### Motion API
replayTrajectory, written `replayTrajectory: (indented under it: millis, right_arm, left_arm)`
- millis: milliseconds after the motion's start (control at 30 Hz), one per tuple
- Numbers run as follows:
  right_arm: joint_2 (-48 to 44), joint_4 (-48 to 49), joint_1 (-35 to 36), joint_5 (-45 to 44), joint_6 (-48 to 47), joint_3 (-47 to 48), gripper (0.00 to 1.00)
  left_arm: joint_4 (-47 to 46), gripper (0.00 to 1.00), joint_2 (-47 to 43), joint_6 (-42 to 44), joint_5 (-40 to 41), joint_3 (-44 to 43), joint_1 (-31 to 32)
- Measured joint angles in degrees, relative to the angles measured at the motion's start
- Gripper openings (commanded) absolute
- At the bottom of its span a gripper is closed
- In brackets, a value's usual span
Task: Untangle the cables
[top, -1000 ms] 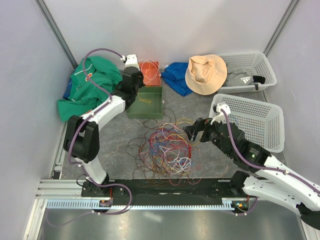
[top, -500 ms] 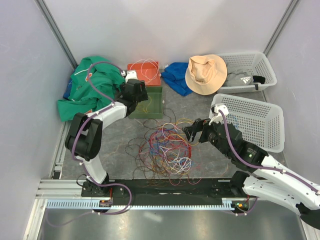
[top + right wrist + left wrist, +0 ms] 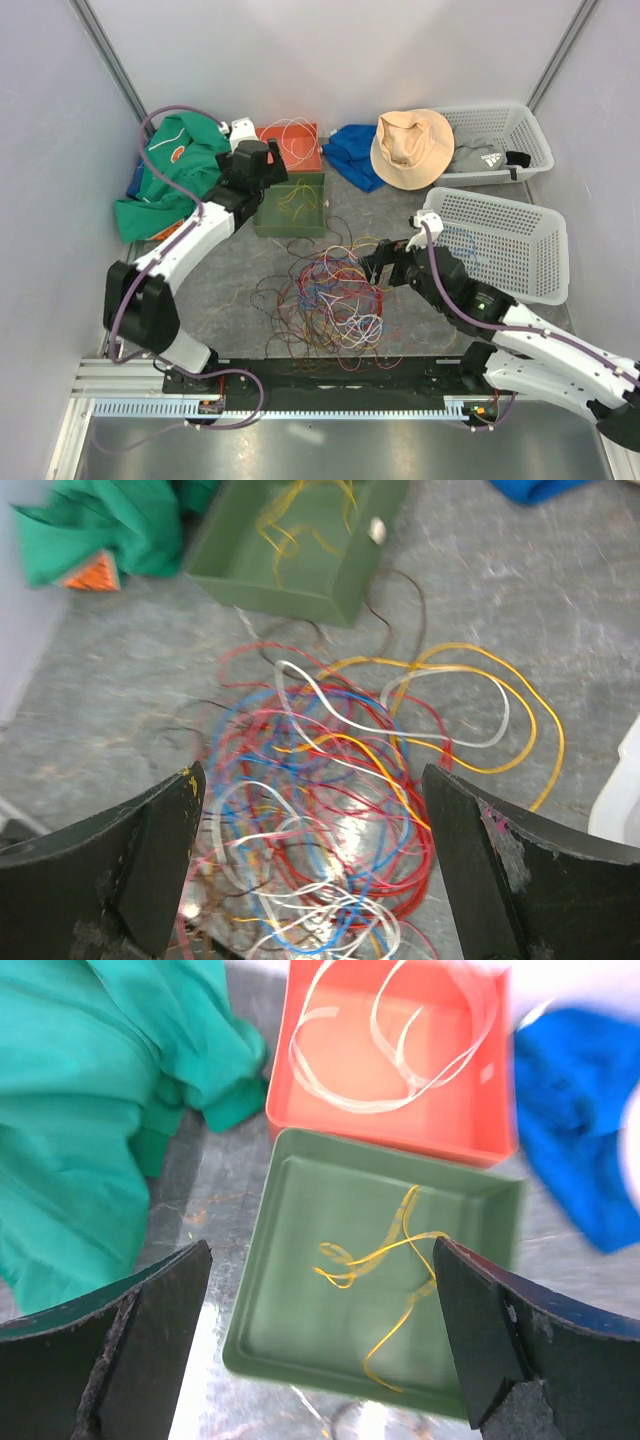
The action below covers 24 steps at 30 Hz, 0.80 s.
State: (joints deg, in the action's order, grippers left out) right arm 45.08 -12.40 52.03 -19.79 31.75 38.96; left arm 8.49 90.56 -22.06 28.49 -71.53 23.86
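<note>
The cables (image 3: 335, 297) are noted heaped mid-table just ahead of the right gripper (image 3: 378, 270), spread wide and empty; the left gripper (image 3: 320, 1260), equally wide, is seen farther off over a green tray (image 3: 300, 1180).

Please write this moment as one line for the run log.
left gripper: open, near green tray | right gripper: open, over cable tangle | green tray holds yellow cable | orange tray holds white cable
</note>
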Motion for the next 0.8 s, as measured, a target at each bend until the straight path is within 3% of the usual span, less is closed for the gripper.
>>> replayTrajectory:
  millis: [200,367,600,800]
  right_arm:
    - [9.42,0.76,-0.15,-4.83,1.22,-2.29,0.97]
    - [15.19,1.53,-3.76,-8.33,4.92,-4.31,0.97]
    - [25.49,6.97,-12.74,-6.23,8.55,-5.86,0.96]
    - [32.7,9.66,-13.29,-2.89,9.66,-5.99,0.92]
  left_arm:
    - [2.1,1.0,-14.73,-6.36,-3.76,3.67,3.72]
    - [1.99,1.0,-24.72,-11.63,-8.5,12.35,12.72]
    - [4.44,1.0,-30.08,-18.45,-11.02,27.12,23.67]
    - [5.73,1.0,-39.87,-23.45,-11.06,35.5,26.88]
